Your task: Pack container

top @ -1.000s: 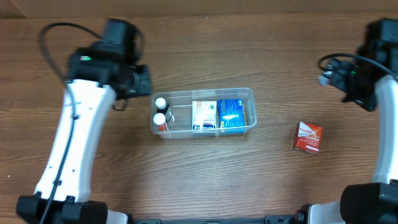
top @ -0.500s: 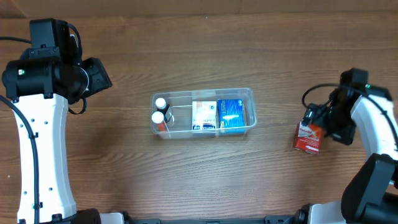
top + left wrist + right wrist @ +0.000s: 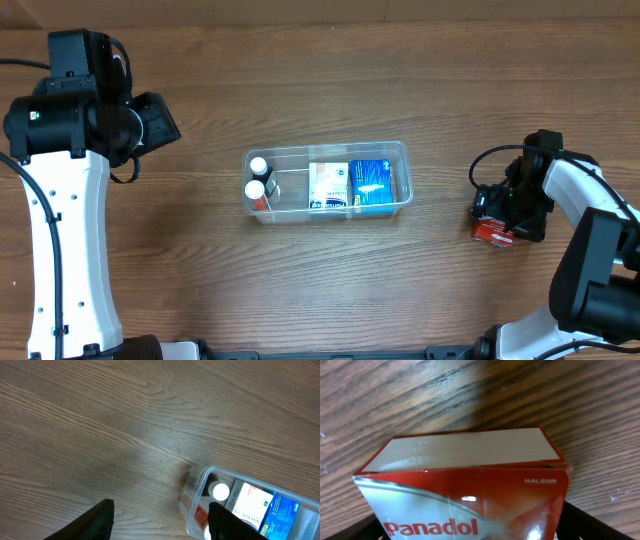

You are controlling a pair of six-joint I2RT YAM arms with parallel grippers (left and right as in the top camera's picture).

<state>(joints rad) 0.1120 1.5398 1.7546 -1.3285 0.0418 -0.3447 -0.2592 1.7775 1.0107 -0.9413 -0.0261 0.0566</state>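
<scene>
Moved: the right gripper has shifted further over the red box and now covers more of it from above; the left arm and the container have kept their places.
Red box: a carton printed "Panadol", lying on the table at the right side, well apart from the container; only its near edge shows from overhead.
Right gripper, state: low over the red box, with a dark finger at each lower corner of the wrist view and the carton between them; whether they press on it cannot be told.
Container: a clear tub at the middle of the table, its long side running left to right.
Container, contents: two white-capped bottles at the left end, then a white box, then a blue box toward the right end.
Left gripper: raised off to the far left of the container, touching nothing, its fingers part open; the wrist view shows the container's corner beyond them.
Table: brown wood grain.
</scene>
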